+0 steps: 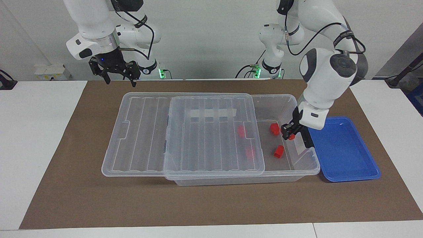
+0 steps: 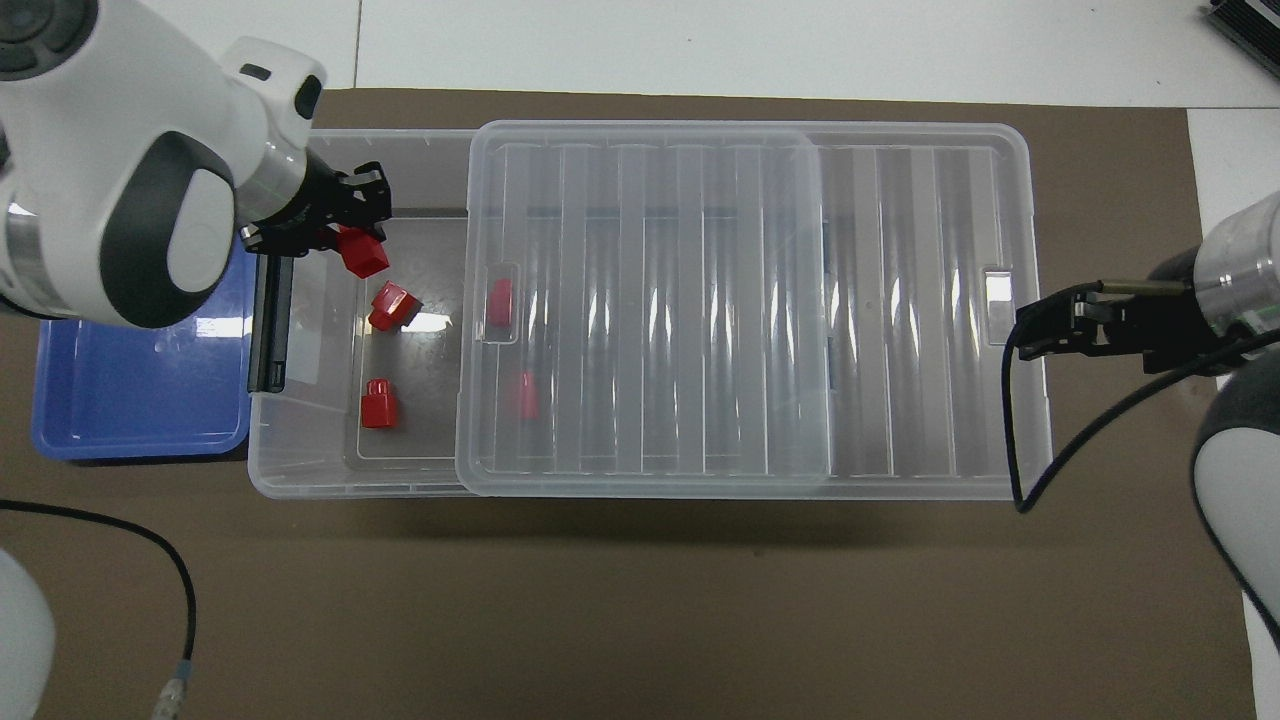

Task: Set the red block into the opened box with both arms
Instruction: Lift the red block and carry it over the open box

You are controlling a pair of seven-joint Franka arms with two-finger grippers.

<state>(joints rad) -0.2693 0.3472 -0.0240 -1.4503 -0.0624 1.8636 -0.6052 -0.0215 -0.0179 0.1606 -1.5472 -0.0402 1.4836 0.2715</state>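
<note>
Two white jointed robot arms are working at a table with a brown mat [image 1: 66,185]. No brand name or writing is readable; the white tape strip [image 1: 211,113] on the box is showing no text.

The left arm is bending down steeply, and its left gripper [image 1: 288,131] [image 2: 345,235] is hanging over the uncovered end of the large clear plastic storage box [image 1: 284,99] [image 2: 300,480], just inside the end wall with the black clip [image 1: 305,132] [image 2: 270,330]. Its fingers are clamped on a small bright red block [image 1: 290,136] [image 2: 362,254], held in the air.

Below the left gripper, four more red blocks [image 1: 274,128] [image 2: 392,305] are lying on the box floor, two of them under the ribbed clear lid [image 1: 211,132] [image 2: 650,300], which is slid toward the right arm's end. Beside that gripper, outside the clip, a shallow blue plastic tray [image 1: 347,158] [image 2: 130,410] is sitting.

The right arm is waiting, its right gripper [image 1: 120,76] [image 2: 1040,325] hanging with fingers spread apart over the lid's end.
</note>
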